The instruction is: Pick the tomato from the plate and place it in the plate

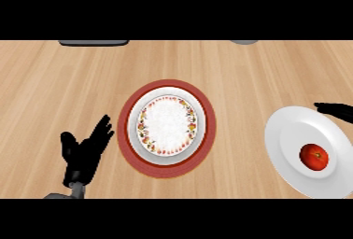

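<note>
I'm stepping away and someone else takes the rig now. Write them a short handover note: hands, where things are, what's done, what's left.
Left hand: open, fingers up, resting at the lower left, holding nothing.
Right hand: only dark fingers show at the right edge, past the far rim of the white plate; whether they are open or shut is not visible.
Tomato: lying on the white plate, untouched.
Patterned plate: in the middle, on a red mat.
Done: nothing yet.
Left: grasp the tomato, carry it left, set it on the patterned plate.
</note>
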